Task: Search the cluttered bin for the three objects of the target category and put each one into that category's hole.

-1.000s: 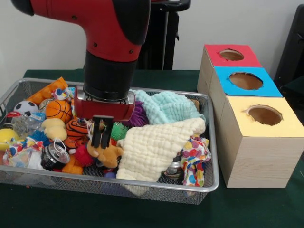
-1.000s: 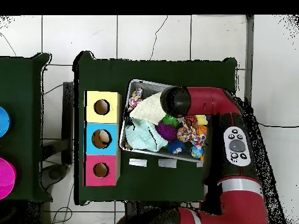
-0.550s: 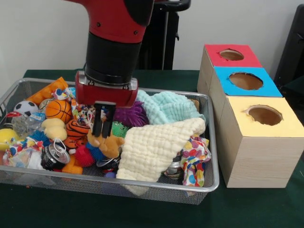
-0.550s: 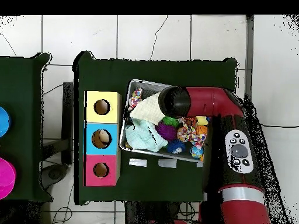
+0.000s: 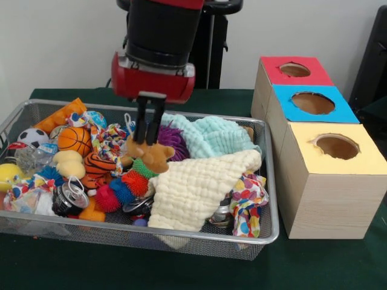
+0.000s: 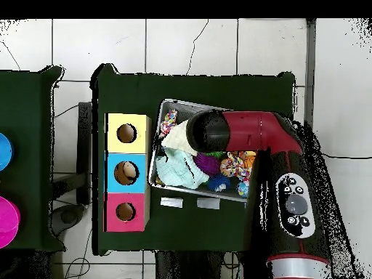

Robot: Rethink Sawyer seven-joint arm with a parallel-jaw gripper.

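- Compared with the earlier pictures, the black two-fingered tool [image 5: 149, 124] of the red and black arm had risen, and the small brown plush animal [image 5: 149, 158] had come up with it out of the clutter.
- The tool's fingers stood closed on the brown plush animal, pinching it at the top, so the toy hung just under the fingertips, above the other toys in the silver wire-mesh bin [image 5: 269, 199].
- In the front view the toy hung over the middle of the bin, just beside the cream waffle-weave cloth [image 5: 199, 184] and above the green and red spiky balls.
- The deciding relation was sideways: the row of wooden boxes with round holes stood outside the bin, to the right in the front view, with the yellow-topped box [image 5: 335, 181] nearest the bin's front corner, then the blue-topped box [image 5: 311, 104] and the red-topped box [image 5: 294, 70] behind.
- I judged that the next move called for more lift to pass the bin wall, then travel toward the boxes; which hole fits this toy I could not tell.
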